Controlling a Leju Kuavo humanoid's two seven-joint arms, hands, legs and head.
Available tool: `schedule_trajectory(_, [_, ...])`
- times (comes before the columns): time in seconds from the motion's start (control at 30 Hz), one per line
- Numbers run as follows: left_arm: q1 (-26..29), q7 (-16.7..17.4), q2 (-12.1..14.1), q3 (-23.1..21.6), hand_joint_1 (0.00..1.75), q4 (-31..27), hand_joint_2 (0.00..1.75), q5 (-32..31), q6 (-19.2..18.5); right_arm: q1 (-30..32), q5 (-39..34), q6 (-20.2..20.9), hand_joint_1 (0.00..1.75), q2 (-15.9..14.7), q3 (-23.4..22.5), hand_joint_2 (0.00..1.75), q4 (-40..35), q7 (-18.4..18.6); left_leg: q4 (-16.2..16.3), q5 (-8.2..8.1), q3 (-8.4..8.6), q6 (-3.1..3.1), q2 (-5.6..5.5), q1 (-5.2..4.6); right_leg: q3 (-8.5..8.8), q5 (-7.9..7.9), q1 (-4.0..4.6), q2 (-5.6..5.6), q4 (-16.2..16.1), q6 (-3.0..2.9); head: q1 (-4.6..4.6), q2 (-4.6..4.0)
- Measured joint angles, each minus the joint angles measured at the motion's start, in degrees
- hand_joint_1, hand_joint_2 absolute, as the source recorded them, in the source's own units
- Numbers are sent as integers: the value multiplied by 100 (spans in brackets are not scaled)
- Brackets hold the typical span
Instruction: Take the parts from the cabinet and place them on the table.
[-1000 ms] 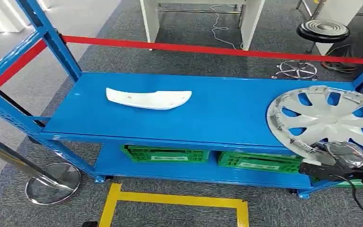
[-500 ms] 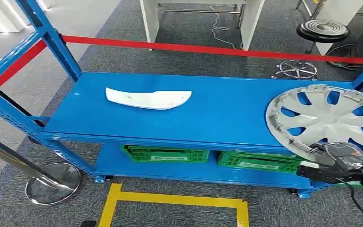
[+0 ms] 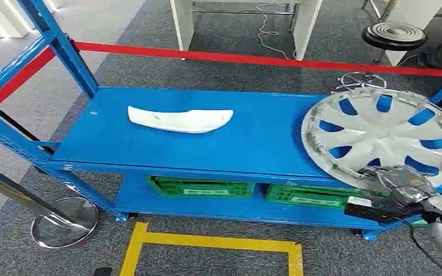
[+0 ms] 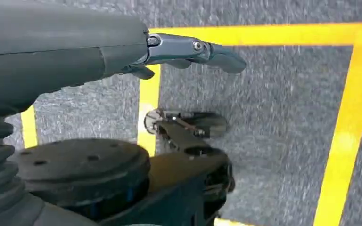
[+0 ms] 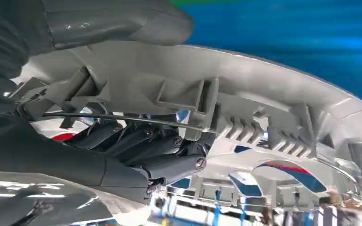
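Grey carpet (image 3: 149,69) all round, yellow floor tape (image 3: 207,244) at the near edge, red barrier strip (image 3: 253,58) across the back. Blue rack (image 3: 69,63) in the middle, shelf (image 3: 265,135) facing the head cam.

Far left: chrome stanchion base (image 3: 63,221) on the carpet beside the rack leg.

Left half of the shelf: white trim part (image 3: 179,120) lying flat, well apart from everything else.

Under the shelf: two green crates (image 3: 201,187) side by side on the lower deck.

Right half: silver wheel cover (image 3: 383,135), tilted, near rim lifted off the shelf edge, far side over the shelf. Right hand (image 3: 403,187) grips its near rim from below; in the right wrist view the thumb (image 5: 118,19) lies over the outer face and the dark fingers (image 5: 136,141) are curled inside against the ribs of the cover, so it is held firmly.

Behind, far right: black stool (image 3: 393,35) and a chrome stool base (image 3: 361,80) on the carpet.

Left hand (image 4: 188,49) hangs over carpet and yellow tape, fingers extended and apart, holding nothing
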Motion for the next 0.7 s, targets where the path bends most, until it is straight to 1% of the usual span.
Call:
schedule_trajectory(0.17, [-19,20,4,44,0,0,175,31,79,-373,100,-42,175,114,240,175,-72,2,1,5,-4,3,-8,0,-1,0,0,-16,0,0,2,0])
schedule_trajectory(0.27, [-20,127,2,55,0,0,175,2,232,-586,197,-120,175,157,402,175,-122,-13,1,5,-12,2,-7,0,-6,1,0,-10,1,1,0,0])
schedule_trajectory(0.37, [-31,223,-4,72,0,0,175,-28,343,-855,393,-199,175,205,576,175,-199,57,1,5,-13,2,-7,-1,-9,1,-1,-11,1,1,4,0])
schedule_trajectory(0.43, [-31,313,-13,79,0,0,175,-57,435,-1051,584,-343,175,232,697,175,-267,160,2,5,-13,2,-7,-1,-10,1,-1,-11,1,1,2,0])
schedule_trajectory(0.53, [-31,323,-31,87,0,0,175,-61,542,-1296,782,-651,175,290,845,175,-391,269,2,5,-13,2,-8,-1,-11,1,-1,-13,0,1,0,0])
schedule_trajectory(0.63, [-33,352,-37,87,0,0,175,-50,612,-1455,865,-778,175,334,955,175,-501,302,2,5,-13,2,-8,0,-11,1,0,-14,0,1,0,0])
schedule_trajectory(0.7, [-33,361,-37,90,0,0,175,-46,629,-1531,878,-791,175,356,1009,175,-542,304,2,5,-14,2,-8,-1,-11,1,0,-13,0,1,0,0])
